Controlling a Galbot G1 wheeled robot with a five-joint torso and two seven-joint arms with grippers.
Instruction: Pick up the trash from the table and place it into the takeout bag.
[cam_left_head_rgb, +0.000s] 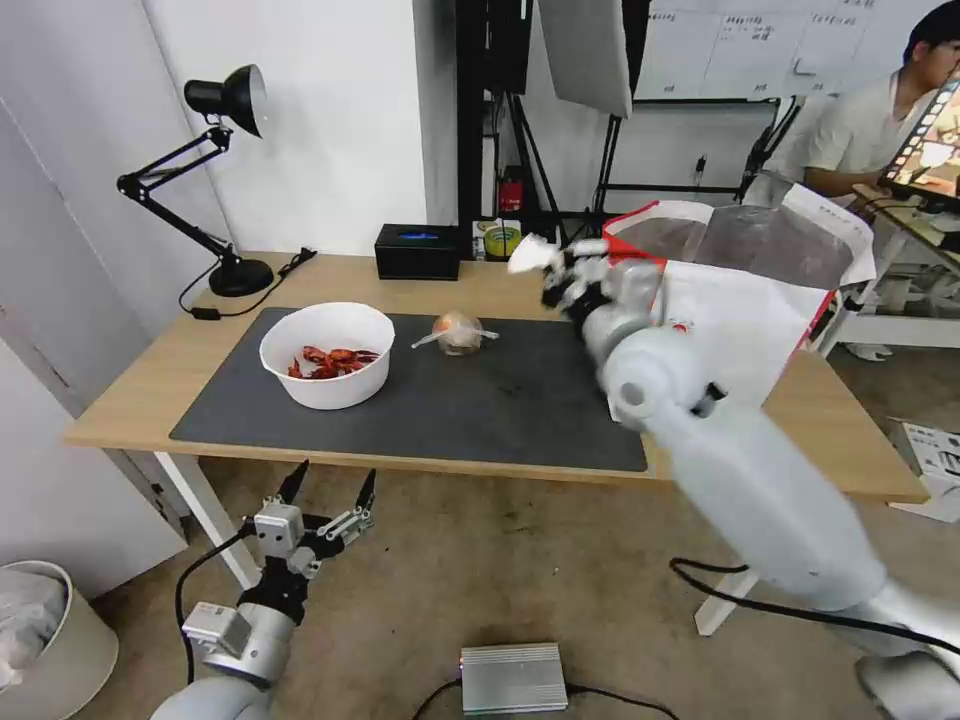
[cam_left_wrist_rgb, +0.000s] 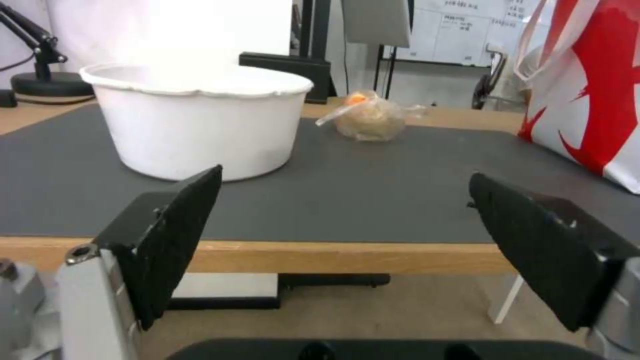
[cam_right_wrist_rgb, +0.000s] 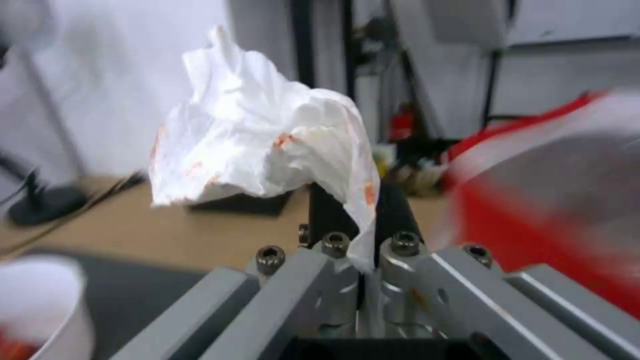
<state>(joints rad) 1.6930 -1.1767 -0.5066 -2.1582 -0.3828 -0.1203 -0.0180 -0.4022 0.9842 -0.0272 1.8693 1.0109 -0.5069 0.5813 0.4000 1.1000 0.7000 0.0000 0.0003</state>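
Right gripper (cam_right_wrist_rgb: 360, 225) jaws clenched on crumpled white tissue (cam_right_wrist_rgb: 260, 145), raised over desk (cam_left_head_rgb: 140, 390); boxy white-red takeout bag (cam_left_head_rgb: 740, 330) mouth just right, slightly farther. Left gripper (cam_left_head_rgb: 330, 490) jaws released, parked below near desk edge.

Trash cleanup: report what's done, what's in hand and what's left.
Done: nothing can be seen inside the takeout bag from here. In hand: the right tool is shut on the crumpled tissue, raised beside the bag. Left: the bowl of crayfish shells and the knotted clear bag sit on the mat. The left tool waits open below the table edge.
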